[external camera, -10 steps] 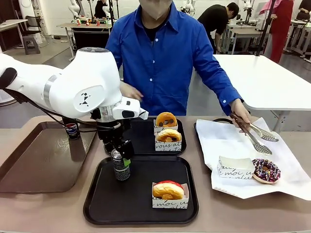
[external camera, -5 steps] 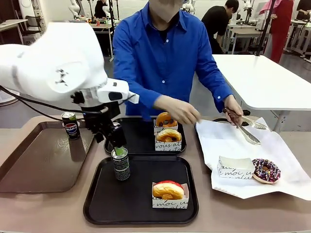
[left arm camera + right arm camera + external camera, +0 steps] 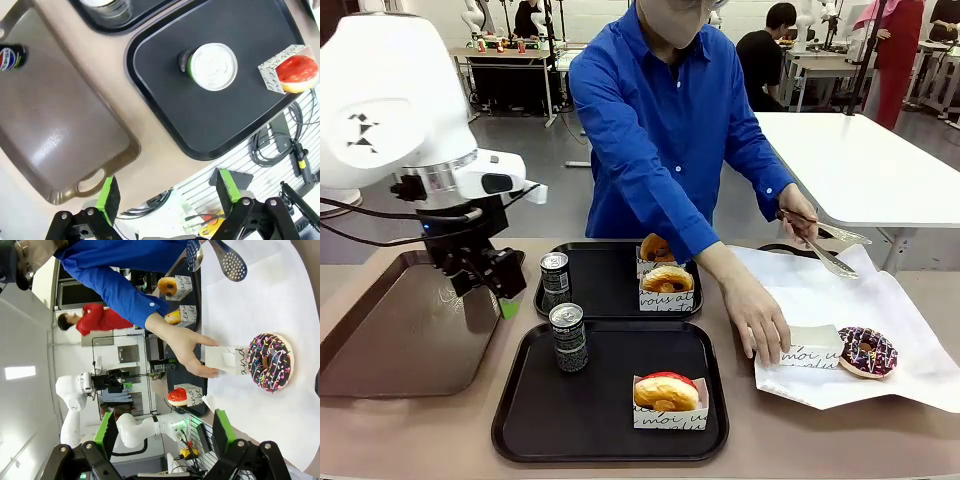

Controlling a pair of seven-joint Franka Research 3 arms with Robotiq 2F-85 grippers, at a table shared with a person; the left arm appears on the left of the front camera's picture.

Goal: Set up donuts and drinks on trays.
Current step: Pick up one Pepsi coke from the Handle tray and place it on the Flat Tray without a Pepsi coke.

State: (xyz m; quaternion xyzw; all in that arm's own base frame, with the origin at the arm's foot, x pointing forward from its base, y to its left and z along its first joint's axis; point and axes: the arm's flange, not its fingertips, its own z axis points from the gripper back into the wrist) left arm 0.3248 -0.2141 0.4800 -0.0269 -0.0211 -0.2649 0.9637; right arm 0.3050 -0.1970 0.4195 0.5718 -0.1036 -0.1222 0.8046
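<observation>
Starting at the left, a glossy brown tray (image 3: 390,330) lies on the tan table (image 3: 420,440), and the left gripper (image 3: 488,280) hangs above its right part with green-padded fingers spread and nothing between them. In the left wrist view a blue-labelled can (image 3: 11,56) stands near that tray's far edge.

Next comes the near black tray (image 3: 610,440), matte with a raised rim. On its left part a slim dark can (image 3: 568,338) with a silver top stands upright; toward its right front sits a red-iced donut (image 3: 666,392) in a white paper sleeve with script print. Behind it the far black tray (image 3: 610,295) carries a second can (image 3: 555,279) at its left edge and two sleeved golden donuts: one upright at the back (image 3: 660,248), one in front of it (image 3: 667,280).

To the right, a person in a blue shirt presses one hand (image 3: 761,325) on an empty white sleeve (image 3: 812,345) on a sheet of white paper (image 3: 880,300). Just beside the sleeve lies a chocolate donut with sprinkles (image 3: 867,351). The person's other hand (image 3: 798,225) grips metal tongs (image 3: 825,250) above the paper.

In the right wrist view the right gripper (image 3: 165,437) hovers with fingers apart, empty, well clear of the donut.
</observation>
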